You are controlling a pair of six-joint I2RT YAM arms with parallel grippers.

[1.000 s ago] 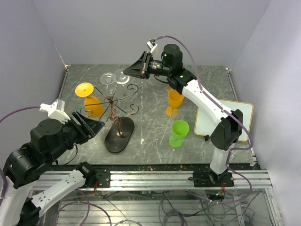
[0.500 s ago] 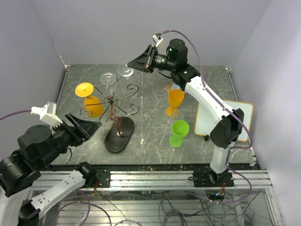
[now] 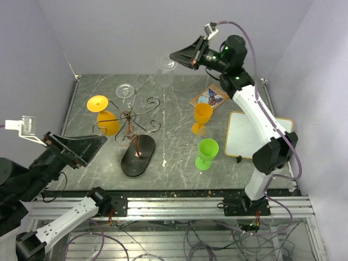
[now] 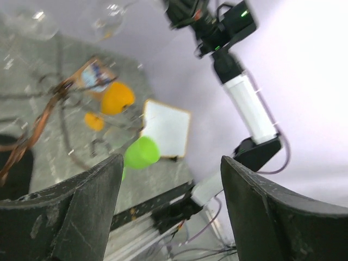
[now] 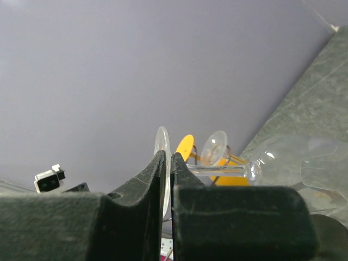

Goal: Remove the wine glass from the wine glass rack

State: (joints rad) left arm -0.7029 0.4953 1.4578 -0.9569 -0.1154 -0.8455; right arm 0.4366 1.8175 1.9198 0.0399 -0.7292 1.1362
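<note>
Two arms share the frame, and only one has a load: the right end effector [image 3: 174, 56] is clamped on the thin round foot of the clear wine glass [image 3: 165, 66]. It holds the glass in the air over the far edge of the desk [image 3: 174, 136], close to the back wall. From the right wrist the foot shows edge-on between the closed fingers, with the stem and bowl reaching away from them. The glass is off the rack [image 3: 129, 117] and well apart from it.

The copper wire rack stands left of centre on its dark oval base [image 3: 137, 156]. An orange glass [image 3: 104, 115] hangs on its left side and a second clear glass [image 3: 125, 89] sits at its far-left arm.

The left end effector [image 3: 73, 147] hangs at the near left, its fingers wide apart with nothing between them, close to the rack but not touching it.

Right of the rack an upright orange glass [image 3: 202, 117] stands on the desk, with a green glass [image 3: 206, 152] just nearer. A picture card [image 3: 209, 98] lies beyond them, and a white board [image 3: 260, 136] rests at the right edge
</note>
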